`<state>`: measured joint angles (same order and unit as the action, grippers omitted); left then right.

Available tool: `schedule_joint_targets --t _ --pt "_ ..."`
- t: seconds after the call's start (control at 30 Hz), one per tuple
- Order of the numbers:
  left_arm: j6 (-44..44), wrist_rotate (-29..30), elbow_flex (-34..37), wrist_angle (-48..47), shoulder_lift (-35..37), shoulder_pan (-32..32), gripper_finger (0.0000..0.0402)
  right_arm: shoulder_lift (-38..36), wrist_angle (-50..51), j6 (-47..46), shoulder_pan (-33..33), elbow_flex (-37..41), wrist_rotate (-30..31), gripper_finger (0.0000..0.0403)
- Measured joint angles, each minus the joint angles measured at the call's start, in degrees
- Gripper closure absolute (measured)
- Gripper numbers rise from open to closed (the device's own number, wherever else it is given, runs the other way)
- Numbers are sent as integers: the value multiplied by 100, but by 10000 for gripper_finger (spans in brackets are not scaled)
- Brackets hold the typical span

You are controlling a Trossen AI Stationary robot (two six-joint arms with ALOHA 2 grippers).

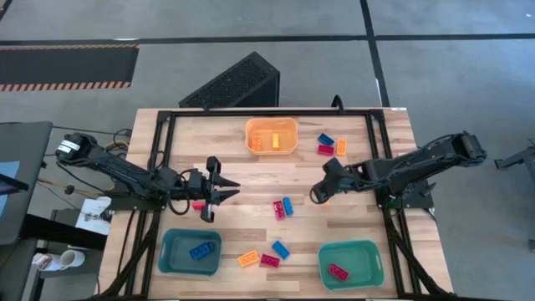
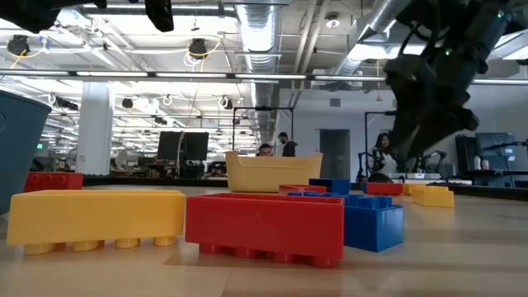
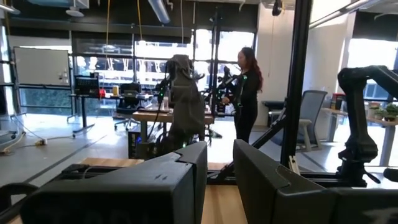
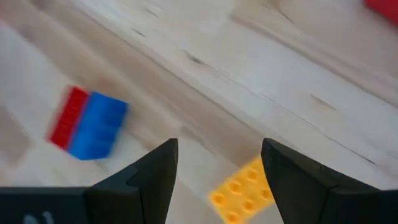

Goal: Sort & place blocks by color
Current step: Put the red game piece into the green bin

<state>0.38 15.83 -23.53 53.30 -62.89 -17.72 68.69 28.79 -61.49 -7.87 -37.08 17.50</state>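
Note:
My right gripper hangs open over the middle of the table, tilted down. A yellow-orange block lies on the wood below the gap between its fingers, untouched. A red block and a blue block lie side by side just left of it, the blue one also in the right wrist view. My left gripper is held above the table's left half, pointing toward the right. A narrow gap shows between its fingers, with nothing in it. A red block shows beneath it.
An orange bin stands far centre; teal bins stand near left and near right. Loose blocks lie far right and at the near edge. A black frame borders the table. People stand in the room beyond.

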Motion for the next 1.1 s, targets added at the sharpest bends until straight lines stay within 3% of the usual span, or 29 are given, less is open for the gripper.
schedule_joint_targets --t 0.23,0.63,0.87,1.1 --pt "-1 153 0 -38 0 2 335 359 -94 828 666 -2 60 149" --pt "55 296 2 -168 0 7 335 376 -72 3387 2759 -90 -118 149" --pt "149 300 2 -166 0 7 335 376 -170 3950 3712 -90 -657 149" --pt "151 302 2 -164 0 7 335 376 -606 4251 4099 -90 -886 150"
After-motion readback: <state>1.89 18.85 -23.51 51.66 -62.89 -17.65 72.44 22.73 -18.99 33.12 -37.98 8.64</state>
